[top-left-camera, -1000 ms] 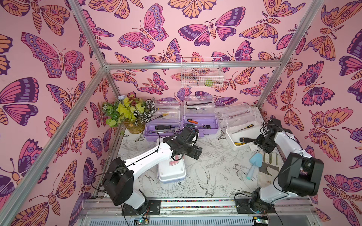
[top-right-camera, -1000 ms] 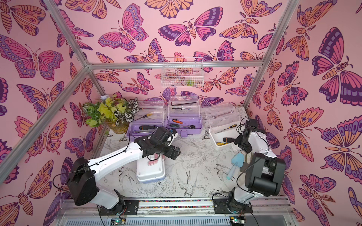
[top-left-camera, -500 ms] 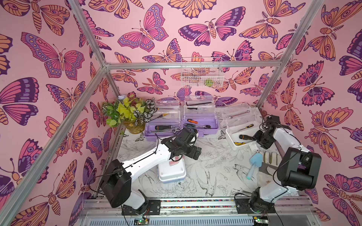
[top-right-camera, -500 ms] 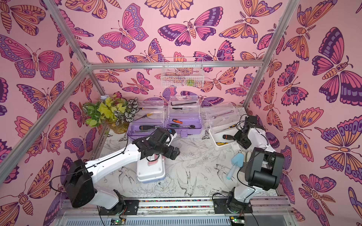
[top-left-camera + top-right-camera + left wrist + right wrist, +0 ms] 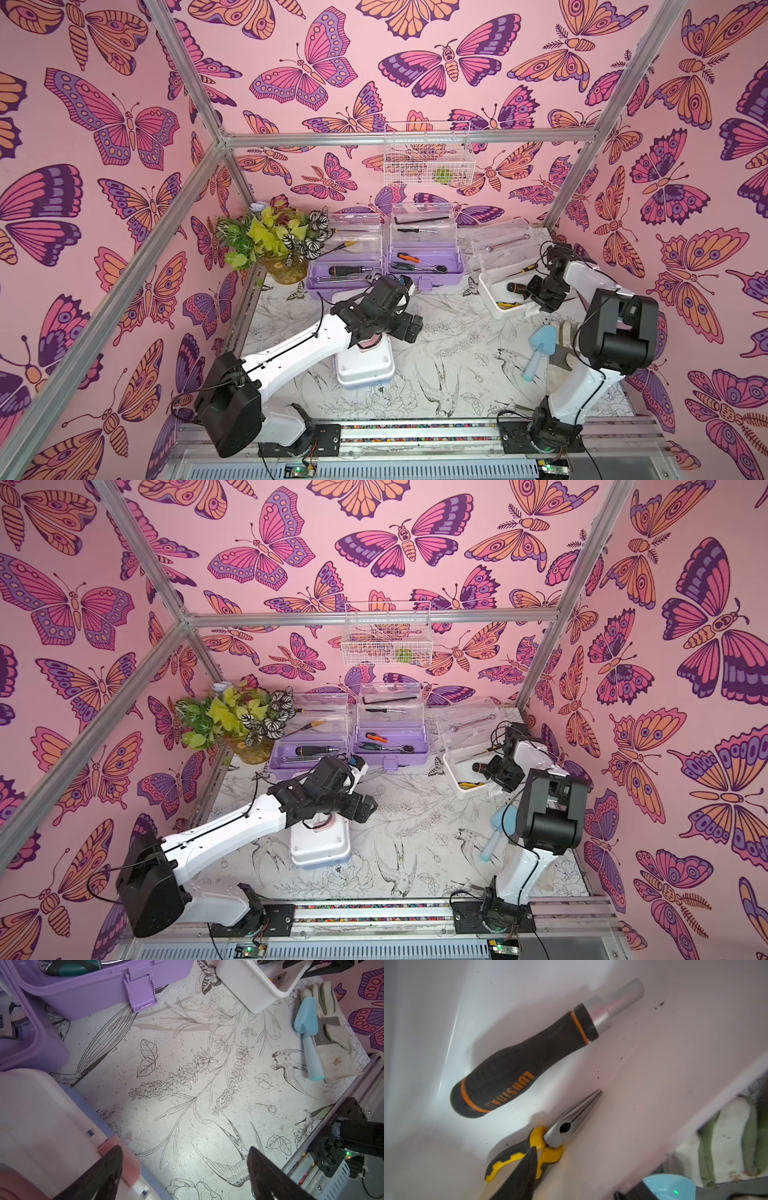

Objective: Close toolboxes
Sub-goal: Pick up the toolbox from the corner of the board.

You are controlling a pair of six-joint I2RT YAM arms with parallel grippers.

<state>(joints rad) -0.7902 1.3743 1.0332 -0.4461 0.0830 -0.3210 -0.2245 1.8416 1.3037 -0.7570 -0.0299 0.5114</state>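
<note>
In both top views two lilac toolboxes stand open at the back, clear lids up. The white toolbox at the right is open too, its clear lid tipped back. A light-blue toolbox with a white lid lies shut under my left arm. My left gripper is open over the table beside it, one finger above its pink latch. My right gripper is open astride the white toolbox's front wall, one finger inside above the pliers.
A black screwdriver handle lies in the white toolbox. A blue trowel and a work glove lie by the right arm's base. A potted plant stands at the back left. A wire basket hangs on the back wall.
My right gripper has moved left over the white toolbox's front wall, and its jaws have narrowed. The left arm has barely shifted.
</note>
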